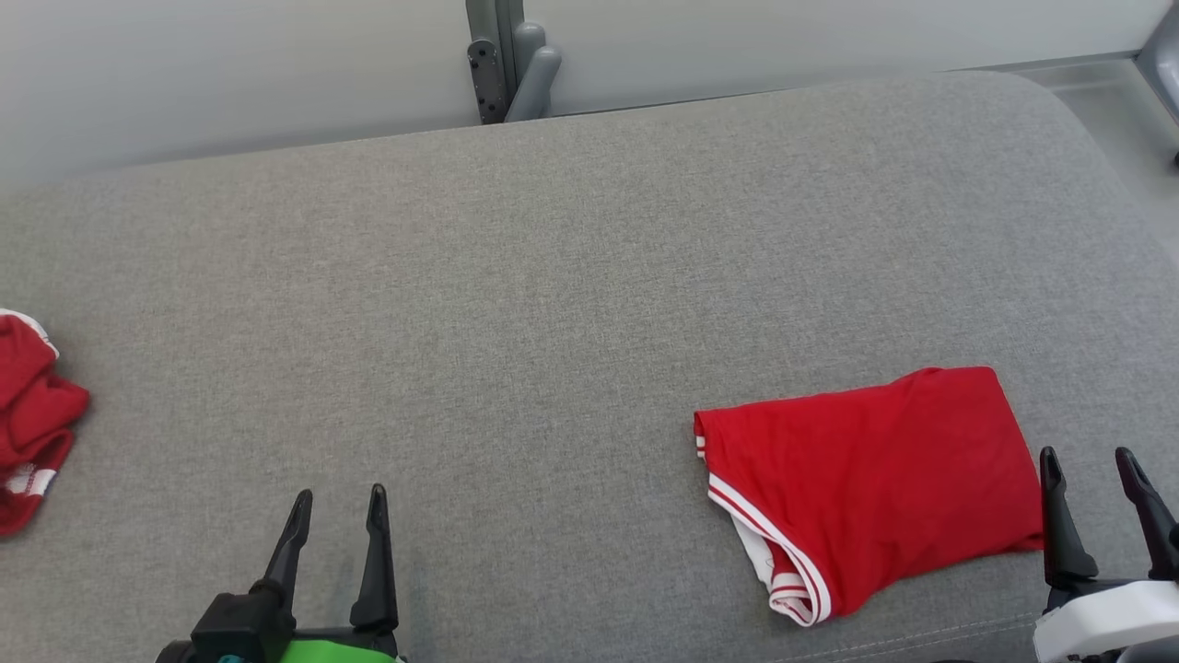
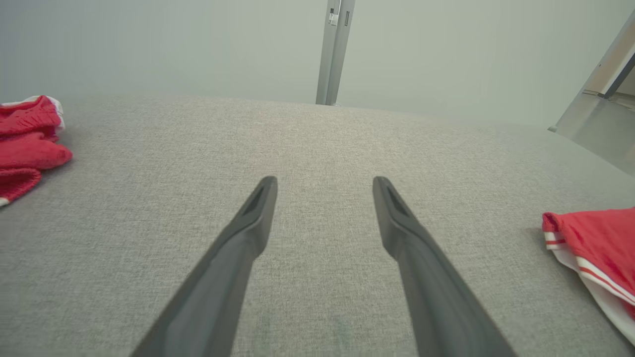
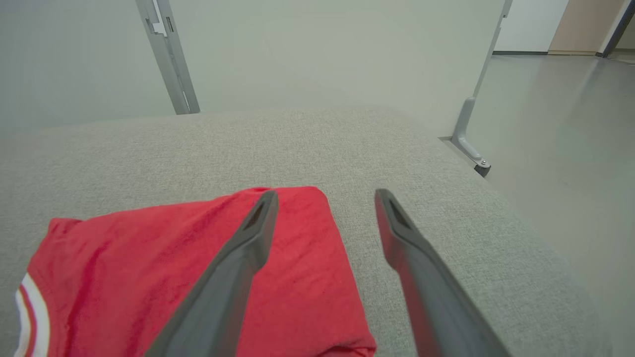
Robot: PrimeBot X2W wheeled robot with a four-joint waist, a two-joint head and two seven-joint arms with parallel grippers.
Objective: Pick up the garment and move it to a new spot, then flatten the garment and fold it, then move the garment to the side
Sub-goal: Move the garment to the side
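Left gripper (image 1: pixel 339 495) — two long, tapered black fingers rose from a black block, backed by a bright green casing with a small teal spot. Right gripper (image 1: pixel 1087 456) — matching fingers, black mount, white casing. Fingertips (image 2: pixel 260 198) were dark grey, each with a shallow recessed slot.

Left pincer (image 1: pixel 341 494) and right pincer (image 1: pixel 1087 454) both spread wide, holding nothing.

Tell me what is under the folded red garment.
The folded red garment lies on the grey upholstered surface. A lower layer with white striped trim pokes out at its near edge. Anything else beneath is covered.
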